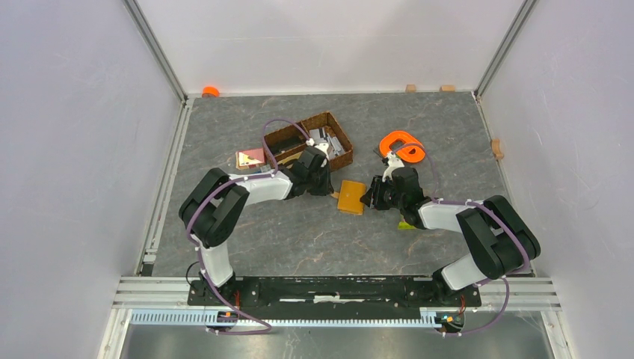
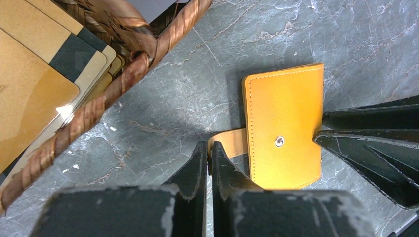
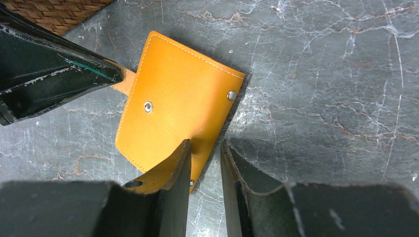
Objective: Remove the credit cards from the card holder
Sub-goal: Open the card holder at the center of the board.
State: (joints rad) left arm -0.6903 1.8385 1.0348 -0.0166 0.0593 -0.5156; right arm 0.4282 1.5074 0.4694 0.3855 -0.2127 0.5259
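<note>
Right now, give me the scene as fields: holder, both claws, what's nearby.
card holder: flat on the table between the arms, folded shut
closure tab: unfastened, sticking out toward the left arm
left claw: shut on the closure tab
right claw: partly open at the card holder's opposite edge, not holding it
wicker basket: beyond the left claw, cards inside
orange ring: beyond the right claw

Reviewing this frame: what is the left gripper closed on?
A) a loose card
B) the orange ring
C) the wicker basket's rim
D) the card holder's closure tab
D: the left wrist view shows the left gripper pinched shut on the closure tab that sticks out from the card holder.
</note>
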